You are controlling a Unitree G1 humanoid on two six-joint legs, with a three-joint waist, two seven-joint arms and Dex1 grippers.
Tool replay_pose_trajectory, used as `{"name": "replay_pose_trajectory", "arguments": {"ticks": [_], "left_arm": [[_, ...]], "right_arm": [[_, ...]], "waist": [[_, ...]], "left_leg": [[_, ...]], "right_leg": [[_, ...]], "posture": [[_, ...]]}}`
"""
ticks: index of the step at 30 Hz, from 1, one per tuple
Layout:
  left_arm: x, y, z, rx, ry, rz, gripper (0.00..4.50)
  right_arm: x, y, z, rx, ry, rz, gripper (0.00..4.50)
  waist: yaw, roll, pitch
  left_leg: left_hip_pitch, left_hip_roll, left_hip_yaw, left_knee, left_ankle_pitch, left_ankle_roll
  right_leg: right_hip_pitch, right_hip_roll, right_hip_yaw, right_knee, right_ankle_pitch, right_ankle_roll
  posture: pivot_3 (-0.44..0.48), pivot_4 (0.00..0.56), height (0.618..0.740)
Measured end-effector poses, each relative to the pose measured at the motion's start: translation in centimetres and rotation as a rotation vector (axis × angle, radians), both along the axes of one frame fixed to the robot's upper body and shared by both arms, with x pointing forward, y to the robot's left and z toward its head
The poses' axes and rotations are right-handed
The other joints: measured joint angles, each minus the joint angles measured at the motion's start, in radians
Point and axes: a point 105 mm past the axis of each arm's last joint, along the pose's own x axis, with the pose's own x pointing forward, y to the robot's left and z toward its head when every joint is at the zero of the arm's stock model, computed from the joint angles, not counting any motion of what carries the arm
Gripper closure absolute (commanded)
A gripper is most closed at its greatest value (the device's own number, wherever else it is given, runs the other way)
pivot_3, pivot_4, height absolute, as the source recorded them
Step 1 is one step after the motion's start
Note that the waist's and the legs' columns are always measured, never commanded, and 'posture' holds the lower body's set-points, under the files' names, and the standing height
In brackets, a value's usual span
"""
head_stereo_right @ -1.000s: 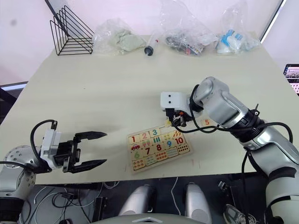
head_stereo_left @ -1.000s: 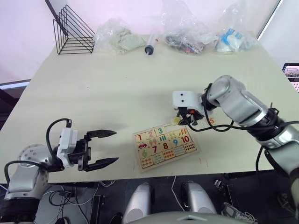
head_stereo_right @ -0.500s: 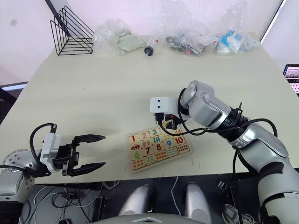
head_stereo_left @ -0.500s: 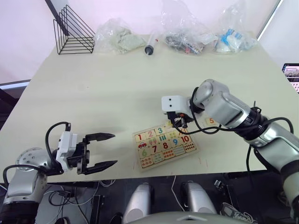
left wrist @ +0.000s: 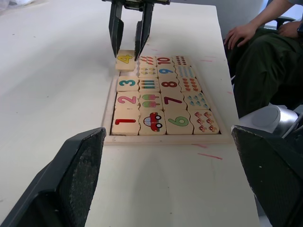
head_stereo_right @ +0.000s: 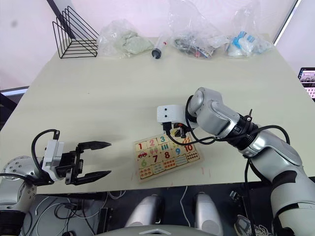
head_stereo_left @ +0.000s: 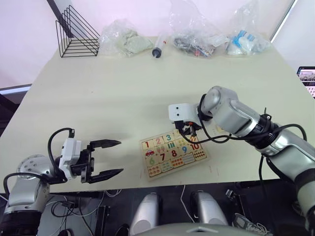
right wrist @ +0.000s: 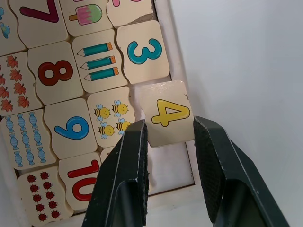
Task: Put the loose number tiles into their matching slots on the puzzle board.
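Tiles 1, 2 and 3 sat in the top row of the puzzle board (head_stereo_left: 173, 153), near the lower middle of the left eye view. The yellow 4 tile (right wrist: 166, 118) lay tilted over its slot, next to the 3 tile (right wrist: 142, 52), with one edge seeming to rest on the board's frame, though that was hard to tell. The right gripper (right wrist: 171, 156) hung just above the 4 tile with its two black fingers closed on it, one on each side of the tile's near edge, gripping it. The slot beyond the 4 was bare wood. The left gripper (head_stereo_left: 107, 158) was at the lower left of the left eye view, well apart from the board, with its fingers spread wide and nothing between them. A person's hand (left wrist: 241, 33) rested on a knee at the upper right of the left wrist view.
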Motion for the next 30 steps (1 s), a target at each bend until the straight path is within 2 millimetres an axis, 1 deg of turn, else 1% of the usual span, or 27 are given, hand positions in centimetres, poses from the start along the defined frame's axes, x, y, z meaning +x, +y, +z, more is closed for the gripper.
{"name": "replay_pose_trajectory", "arguments": {"ticks": [9,19,30], "left_arm": [[-0.06,0.05,-0.04,0.0,0.001,-0.002,0.0],[-0.15,0.05,-0.28,0.001,0.008,-0.004,0.0],[-0.38,0.01,-0.6,-0.003,0.014,-0.002,0.0]], "right_arm": [[-0.18,-0.02,-0.89,-0.028,-0.009,0.025,3.66],[-0.22,0.26,-0.93,-0.027,-0.017,0.037,3.66],[-0.41,0.68,-1.02,-0.021,-0.016,0.051,3.66]], "waist": [[0.0,0.0,0.0],[-0.002,0.0,0.0],[-0.017,0.0,0.0]], "left_leg": [[0.0,0.0,0.0,0.0,0.0,0.0],[0.0,0.0,0.0,0.0,0.0,0.0],[0.0,0.0,-0.001,0.0,0.0,0.0]], "right_leg": [[0.0,0.0,0.0,0.0,0.0,0.0],[0.0,0.0,0.0,0.0,0.0,0.0],[0.0,0.0,0.0,0.0,0.0,0.0]], "posture": [[0.0,0.15,0.74],[0.0,0.15,0.74],[0.0,0.15,0.74]]}}
